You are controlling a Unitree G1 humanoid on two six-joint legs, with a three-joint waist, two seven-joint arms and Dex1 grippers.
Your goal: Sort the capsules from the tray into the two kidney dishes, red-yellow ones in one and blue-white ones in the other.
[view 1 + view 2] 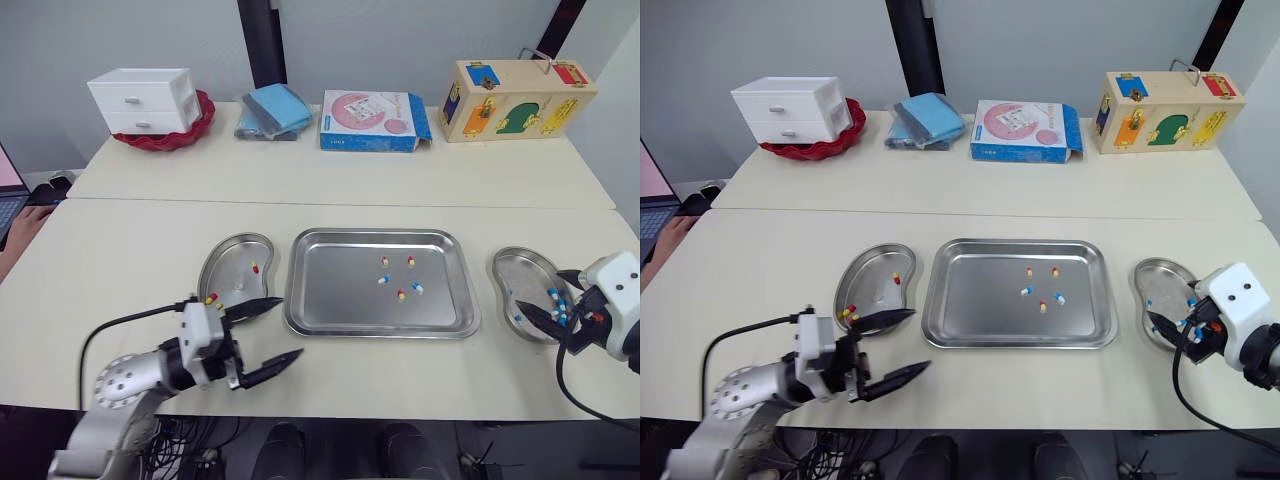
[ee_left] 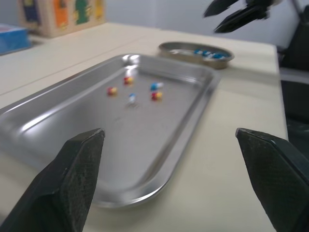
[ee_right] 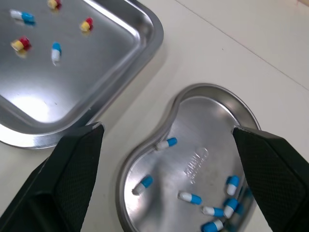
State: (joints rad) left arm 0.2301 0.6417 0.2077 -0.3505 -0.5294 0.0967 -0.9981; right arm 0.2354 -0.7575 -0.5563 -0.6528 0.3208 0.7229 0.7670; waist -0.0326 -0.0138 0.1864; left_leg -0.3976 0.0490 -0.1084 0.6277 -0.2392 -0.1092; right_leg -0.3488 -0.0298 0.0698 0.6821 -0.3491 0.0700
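The left gripper (image 1: 290, 328) sits at the near left of the cream table (image 1: 150, 250), just near of the steel kidney dish on the left (image 1: 228, 262). Its two black fingers are spread wide, holding and touching nothing. The right gripper (image 3: 167, 128) hovers over the steel kidney dish on the right (image 1: 515, 272), equally wide apart and empty.

Between the dishes lies the rectangular steel tray (image 1: 340, 300). It holds three red-yellow capsules (image 1: 384, 261) and two blue-white capsules (image 1: 417, 287), clustered right of its centre.

The head views show three red-yellow capsules in the left dish (image 1: 255, 267), one at its middle and two by its near-left rim beside the gripper's wrist. They show the right dish partly covered by the arm. The right wrist view looks straight into it: blue-white capsules in the right dish (image 3: 189, 197) number seven, perhaps eight, since those at the rim overlap. The left wrist view looks low across the tray to that dish and the other gripper above it.
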